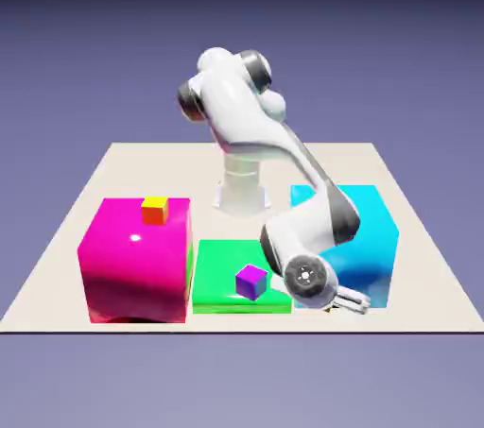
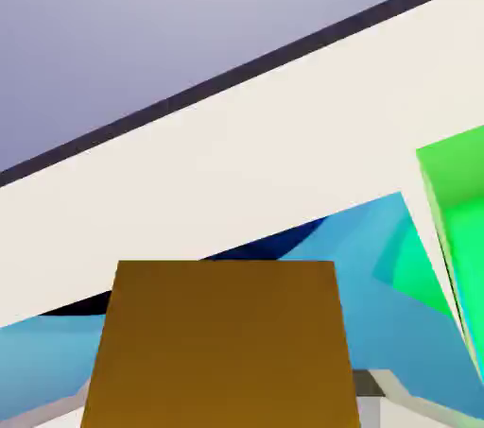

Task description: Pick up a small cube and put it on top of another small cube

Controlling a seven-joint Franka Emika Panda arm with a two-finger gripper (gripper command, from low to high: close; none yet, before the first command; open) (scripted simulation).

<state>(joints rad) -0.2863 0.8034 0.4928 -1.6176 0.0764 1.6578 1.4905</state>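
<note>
In the hand view a small yellow cube fills the space between my finger tips and looks dark ochre in shadow. My gripper is shut on it, and a grey finger tip shows at its right side. In the exterior view the gripper sits low at the table's front, just in front of the cyan block, and the hand hides the yellow cube there. A small purple cube rests on the flat green block. A small red-orange cube with a yellow top stands on the magenta block.
The cyan block lies right behind the hand, and the green block is at the hand view's right. The beige table ends close to the gripper at its front edge. The arm's forearm crosses over the cyan block.
</note>
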